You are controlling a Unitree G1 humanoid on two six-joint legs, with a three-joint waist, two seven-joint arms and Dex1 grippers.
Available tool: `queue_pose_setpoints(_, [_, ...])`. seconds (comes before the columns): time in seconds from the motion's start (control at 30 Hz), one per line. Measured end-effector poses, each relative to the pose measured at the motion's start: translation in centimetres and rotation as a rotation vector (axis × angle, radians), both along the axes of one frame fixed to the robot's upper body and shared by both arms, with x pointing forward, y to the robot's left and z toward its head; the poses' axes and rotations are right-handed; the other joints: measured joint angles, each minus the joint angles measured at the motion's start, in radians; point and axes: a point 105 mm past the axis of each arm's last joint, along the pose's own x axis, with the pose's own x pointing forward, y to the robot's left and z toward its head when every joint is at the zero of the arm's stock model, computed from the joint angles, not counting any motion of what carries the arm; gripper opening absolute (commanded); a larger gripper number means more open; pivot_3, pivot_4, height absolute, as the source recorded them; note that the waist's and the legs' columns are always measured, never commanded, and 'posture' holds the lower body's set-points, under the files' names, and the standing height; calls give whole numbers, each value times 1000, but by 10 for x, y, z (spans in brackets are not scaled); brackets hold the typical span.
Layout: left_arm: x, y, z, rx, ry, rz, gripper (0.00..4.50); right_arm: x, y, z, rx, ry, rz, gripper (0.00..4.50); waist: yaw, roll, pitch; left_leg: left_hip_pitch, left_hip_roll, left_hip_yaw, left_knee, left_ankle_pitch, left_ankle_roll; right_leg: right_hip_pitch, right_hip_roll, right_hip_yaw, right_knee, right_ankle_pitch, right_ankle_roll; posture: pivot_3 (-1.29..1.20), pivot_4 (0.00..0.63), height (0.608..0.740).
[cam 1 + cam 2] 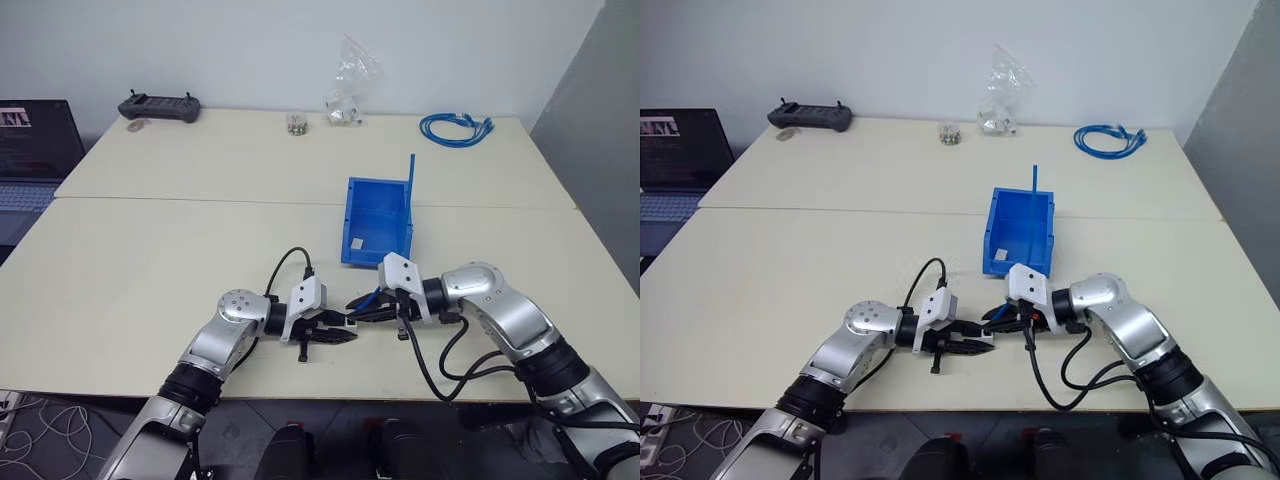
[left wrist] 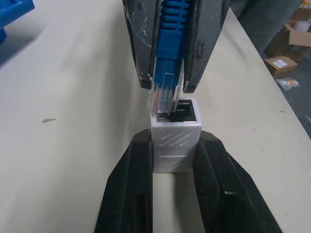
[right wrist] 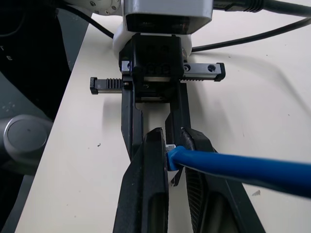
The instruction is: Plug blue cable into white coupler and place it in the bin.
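Two end effectors met near the front edge of the cream worktop [image 1: 180, 260], with open room on both sides. Left end effector [image 2: 174, 160] closed on the white coupler [image 2: 174, 141]. Right end effector [image 3: 172, 145] clamped on the blue cable [image 3: 243, 167], clear plug tip at the coupler's dark socket. Blue bin [image 1: 378, 222] just behind.

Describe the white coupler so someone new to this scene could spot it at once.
Near the table's front edge, below the bin, the two grippers meet tip to tip. The white coupler is the small ridged block clamped in the left gripper, its dark socket facing the blue cable's clear plug.
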Motion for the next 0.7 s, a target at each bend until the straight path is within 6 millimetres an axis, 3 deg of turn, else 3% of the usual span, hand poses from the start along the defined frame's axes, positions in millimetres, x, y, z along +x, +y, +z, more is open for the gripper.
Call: queue_pose_setpoints(0.7, [0, -1, -2, 5, -2, 9, 776, 4, 9, -1, -72, 23, 94, 227, -1, 2, -4, 5, 0, 0, 0, 0, 0, 4, 0, 0, 0, 0, 0, 0, 150, 740])
